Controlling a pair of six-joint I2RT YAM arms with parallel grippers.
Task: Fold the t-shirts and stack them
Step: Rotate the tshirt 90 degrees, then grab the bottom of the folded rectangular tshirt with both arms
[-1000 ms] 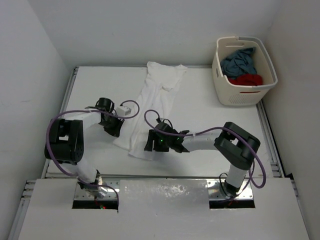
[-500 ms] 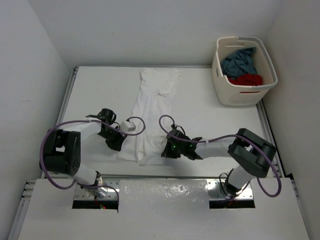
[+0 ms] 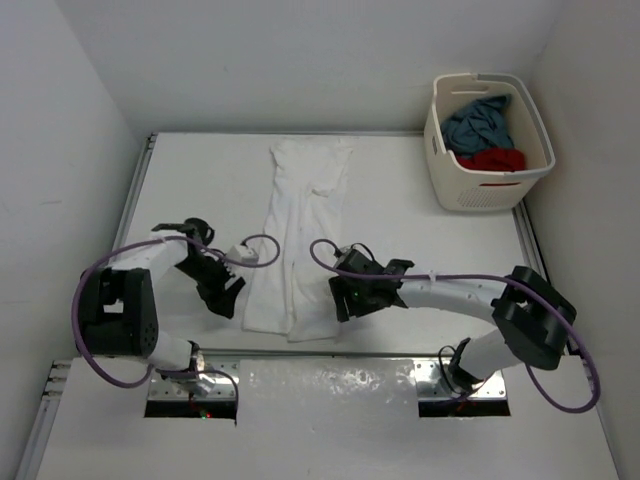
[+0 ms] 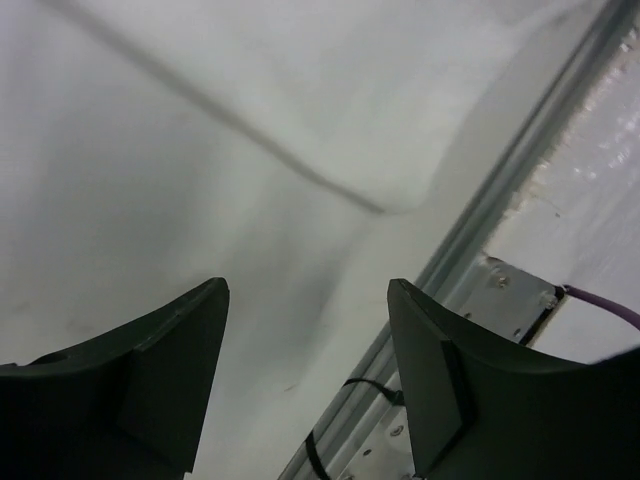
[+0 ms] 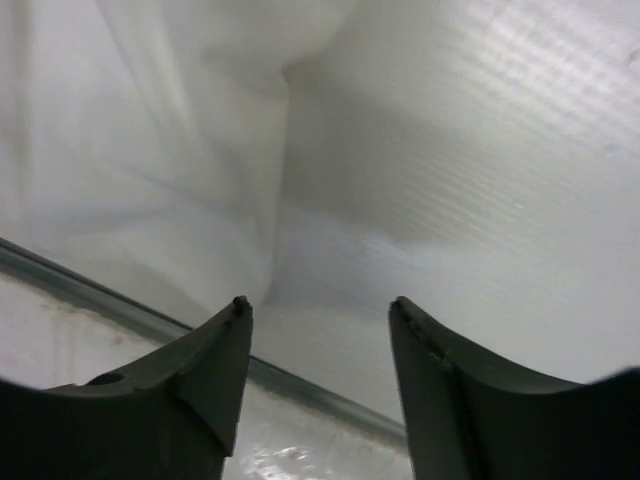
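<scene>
The white t-shirt (image 3: 300,240) lies flat in the middle of the tabletop (image 3: 200,190). It is folded into a long, narrow strip that runs from the far edge towards the near edge, and its wider lower end stops just short of the metal rail (image 3: 330,352) along the front.

The left hand (image 3: 225,293) sits low over the tabletop just beside the shirt's near left corner. Its wrist view shows the two dark fingers (image 4: 170,370) spread apart with nothing between them. The right hand (image 3: 345,300) is just beside the near right corner, also low. In its wrist view the fingers (image 5: 200,380) stand apart and empty, and the shirt's edge (image 5: 150,150) ends a little ahead of the gap. Neither hand grips the cloth.

At the far right corner of the tabletop stands a cream laundry basket (image 3: 480,190), well apart from the white shirt. Inside it the slate blue-grey t-shirt (image 3: 478,122) is bunched towards the back and the red t-shirt (image 3: 492,159) lies crumpled in front of it.
</scene>
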